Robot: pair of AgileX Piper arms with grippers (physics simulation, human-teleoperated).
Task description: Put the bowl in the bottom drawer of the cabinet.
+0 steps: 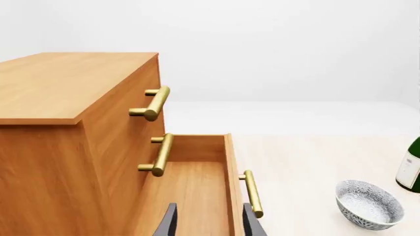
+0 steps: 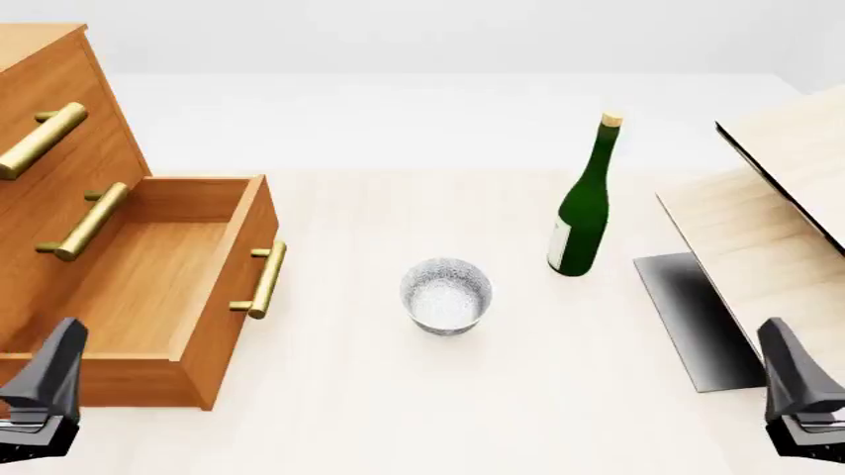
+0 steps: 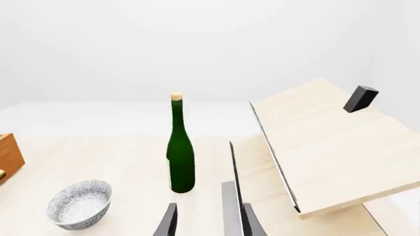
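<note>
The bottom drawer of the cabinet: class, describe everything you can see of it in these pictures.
The bottom drawer is an orange-brown box that looks like wood, with one brass bar handle on two short posts on its front. It is pulled well out of the cabinet, below two shut drawers, and its inside shows nothing in it. It sits level, left of the bowl and apart from it. Neither end effector touches it.

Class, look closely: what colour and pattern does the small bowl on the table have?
The bowl is white with a fine grey speckled pattern, clearest in the right wrist view.
</note>
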